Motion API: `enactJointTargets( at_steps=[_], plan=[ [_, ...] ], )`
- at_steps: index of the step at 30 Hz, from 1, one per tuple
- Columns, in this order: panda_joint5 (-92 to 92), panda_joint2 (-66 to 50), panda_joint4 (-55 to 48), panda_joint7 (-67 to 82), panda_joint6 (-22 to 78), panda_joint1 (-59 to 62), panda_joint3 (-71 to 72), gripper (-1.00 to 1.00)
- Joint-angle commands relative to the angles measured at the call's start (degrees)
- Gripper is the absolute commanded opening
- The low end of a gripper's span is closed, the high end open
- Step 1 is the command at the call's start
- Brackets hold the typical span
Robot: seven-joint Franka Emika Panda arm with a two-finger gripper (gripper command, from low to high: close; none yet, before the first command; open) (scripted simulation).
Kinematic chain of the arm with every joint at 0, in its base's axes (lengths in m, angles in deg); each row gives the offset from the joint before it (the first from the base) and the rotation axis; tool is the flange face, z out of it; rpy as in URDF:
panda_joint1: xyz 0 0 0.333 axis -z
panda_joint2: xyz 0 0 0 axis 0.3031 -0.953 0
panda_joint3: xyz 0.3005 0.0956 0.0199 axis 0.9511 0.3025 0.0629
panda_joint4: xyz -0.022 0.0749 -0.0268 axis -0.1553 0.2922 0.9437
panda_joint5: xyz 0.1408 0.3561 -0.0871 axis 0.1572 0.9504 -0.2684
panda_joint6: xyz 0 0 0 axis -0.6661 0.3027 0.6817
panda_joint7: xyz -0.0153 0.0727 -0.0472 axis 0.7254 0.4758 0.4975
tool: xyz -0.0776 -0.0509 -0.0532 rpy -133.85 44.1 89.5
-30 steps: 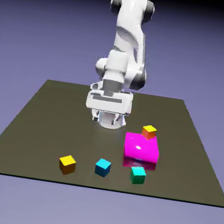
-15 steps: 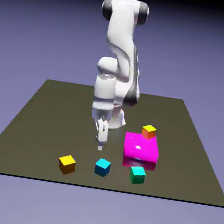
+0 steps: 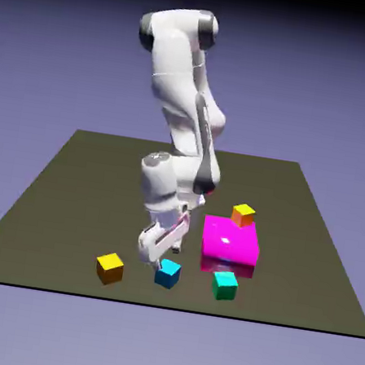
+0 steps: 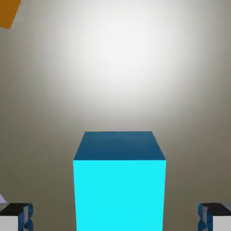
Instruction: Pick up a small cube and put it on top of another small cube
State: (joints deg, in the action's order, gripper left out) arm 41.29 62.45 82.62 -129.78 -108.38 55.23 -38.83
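A rendered test scene, not a real room: a flat dark olive desk [image 3: 67, 202] floats before a plain blue-violet backdrop [image 3: 331, 93], with no walls or furniture. A glossy white robot arm [image 3: 180, 111] and flat-coloured toy blocks, such as the magenta block [image 3: 230, 244], look computer-drawn.

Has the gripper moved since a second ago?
Yes. The gripper has dropped from near the robot's base toward the camera, now just over the sky-blue cube, jaws open.

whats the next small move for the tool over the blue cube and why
Probably ease the tool a little lower, then close. In the hand view its open fingertips flank the sky-blue cube with gaps either side, and the cube sits on the table, not yet gripped.
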Motion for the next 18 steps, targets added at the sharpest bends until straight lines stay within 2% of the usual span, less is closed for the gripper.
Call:
enactJointTargets(
  at_steps=[1,2,3,11,16,18],
  plan=[
    [-1.0,-1.9,-0.5,-0.6,-1.5,-2.0,-2.1,0.00],
    [-1.8,-3.3,-0.9,-1.1,-2.6,-3.6,-3.6,0.00],
    [-1.8,-3.3,-0.9,-1.1,-2.6,-3.6,-3.7,-1.00],
    [5.2,9.8,2.2,2.4,7.8,10.7,10.2,-1.00],
    [9.1,15.8,-3.2,-9.3,14.6,21.1,5.5,-1.00],
    [9.2,16.0,-3.4,-9.8,14.9,21.5,5.3,-1.00]
  ],
)
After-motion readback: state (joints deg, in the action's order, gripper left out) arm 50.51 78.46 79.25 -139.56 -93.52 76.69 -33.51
